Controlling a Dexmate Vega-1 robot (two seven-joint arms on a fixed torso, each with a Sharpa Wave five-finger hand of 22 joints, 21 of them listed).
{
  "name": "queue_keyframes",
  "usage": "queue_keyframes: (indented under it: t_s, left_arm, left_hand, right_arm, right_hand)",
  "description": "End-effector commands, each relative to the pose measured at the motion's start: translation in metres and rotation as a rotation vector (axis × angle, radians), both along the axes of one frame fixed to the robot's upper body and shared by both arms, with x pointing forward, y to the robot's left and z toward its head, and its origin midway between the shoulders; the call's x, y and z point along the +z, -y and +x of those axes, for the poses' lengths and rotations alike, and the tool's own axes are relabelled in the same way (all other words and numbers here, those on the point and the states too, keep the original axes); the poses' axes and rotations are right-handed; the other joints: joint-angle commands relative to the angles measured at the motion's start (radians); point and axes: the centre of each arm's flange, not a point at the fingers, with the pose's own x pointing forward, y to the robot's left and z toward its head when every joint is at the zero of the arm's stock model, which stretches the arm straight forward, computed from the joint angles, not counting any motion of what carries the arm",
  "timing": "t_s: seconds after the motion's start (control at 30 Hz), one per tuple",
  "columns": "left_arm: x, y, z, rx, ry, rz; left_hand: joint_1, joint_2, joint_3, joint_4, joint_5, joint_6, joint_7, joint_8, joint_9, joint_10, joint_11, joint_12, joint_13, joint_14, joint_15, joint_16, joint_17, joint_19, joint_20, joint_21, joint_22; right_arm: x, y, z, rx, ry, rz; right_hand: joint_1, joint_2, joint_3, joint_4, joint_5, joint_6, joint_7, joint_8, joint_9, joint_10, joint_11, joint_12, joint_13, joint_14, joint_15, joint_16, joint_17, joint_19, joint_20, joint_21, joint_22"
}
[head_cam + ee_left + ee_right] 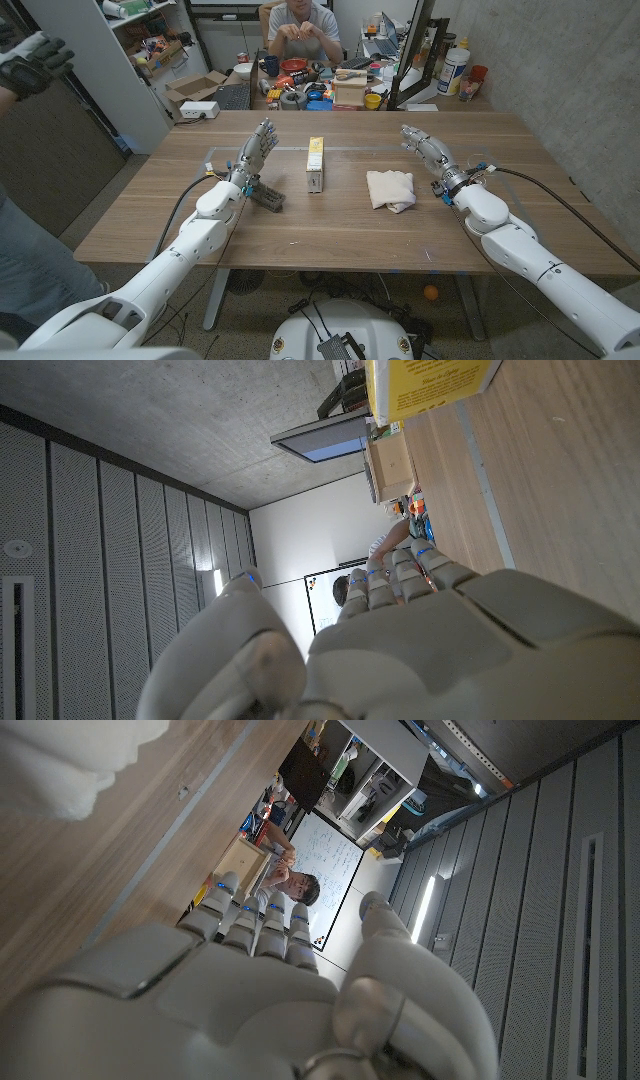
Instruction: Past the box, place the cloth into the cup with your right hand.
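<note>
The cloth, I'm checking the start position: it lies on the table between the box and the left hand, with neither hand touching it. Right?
Not quite. The cloth lies between the box and the right hand, not the left hand, as the head view shows. Neither hand touches it.

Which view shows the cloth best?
The head view: the whole folded cloth lies on the table, between the box and the right hand. The right wrist view catches only a blurred corner of it.
</note>
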Motion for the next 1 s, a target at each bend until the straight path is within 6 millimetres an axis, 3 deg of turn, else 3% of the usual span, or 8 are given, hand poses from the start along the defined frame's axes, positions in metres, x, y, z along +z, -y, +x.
queue_keyframes:
  t_s: [0.03, 0.4, 0.9, 1.0]
  left_arm:
    - [0.001, -0.001, 0.001, -0.009, 0.004, -0.005]
    - [0.006, 0.003, 0.001, -0.016, 0.014, 0.011]
    - [0.004, 0.0, 0.002, -0.011, 0.002, 0.017]
    - [0.003, 0.0, 0.003, -0.012, -0.001, 0.016]
  left_hand:
    - [0.009, 0.007, 0.002, -0.006, 0.003, 0.006, 0.001, 0.007, 0.001, 0.006, -0.006, 0.008, 0.003, 0.014, -0.001, 0.004, 0.003, 0.006, -0.004, -0.001, 0.005]
    - [0.01, 0.009, -0.001, -0.007, 0.002, 0.021, 0.0, 0.011, 0.001, 0.014, -0.003, 0.01, 0.003, 0.023, -0.005, 0.006, 0.003, 0.007, 0.003, -0.002, 0.005]
    - [0.01, 0.01, -0.003, -0.007, 0.001, 0.026, 0.001, 0.011, 0.002, 0.016, -0.011, 0.01, 0.003, 0.025, -0.004, 0.006, 0.004, 0.007, 0.003, -0.003, 0.005]
    - [0.01, 0.011, -0.004, -0.007, 0.001, 0.026, -0.001, 0.011, 0.002, 0.017, -0.009, 0.01, 0.003, 0.027, -0.004, 0.006, 0.004, 0.006, 0.006, -0.003, 0.005]
  right_arm:
    - [0.01, 0.003, -0.019, -0.101, 0.057, -0.202]
    - [0.015, -0.002, -0.032, -0.221, 0.117, -0.375]
    - [0.021, -0.033, -0.054, -0.343, 0.229, -0.708]
    - [0.023, -0.04, -0.056, -0.348, 0.231, -0.765]
  right_hand:
    - [0.013, -0.003, 0.001, -0.009, 0.005, 0.005, -0.015, -0.001, 0.003, 0.0, -0.007, -0.007, 0.006, -0.005, 0.015, -0.004, 0.003, -0.006, 0.011, -0.008, 0.005]
    - [0.02, -0.01, 0.001, -0.014, 0.006, 0.04, -0.042, 0.009, 0.004, -0.002, -0.009, -0.01, 0.008, -0.005, 0.021, 0.0, 0.005, -0.005, 0.051, -0.014, 0.008]
    - [0.037, -0.019, 0.005, -0.023, 0.009, 0.029, -0.062, 0.0, 0.006, -0.027, -0.01, -0.022, 0.01, -0.041, 0.02, -0.009, 0.005, -0.019, 0.093, -0.028, 0.01]
    - [0.045, -0.023, 0.007, -0.027, 0.01, 0.018, -0.064, -0.004, 0.006, -0.04, -0.009, -0.027, 0.01, -0.047, 0.019, -0.007, 0.005, -0.018, 0.123, -0.031, 0.01]
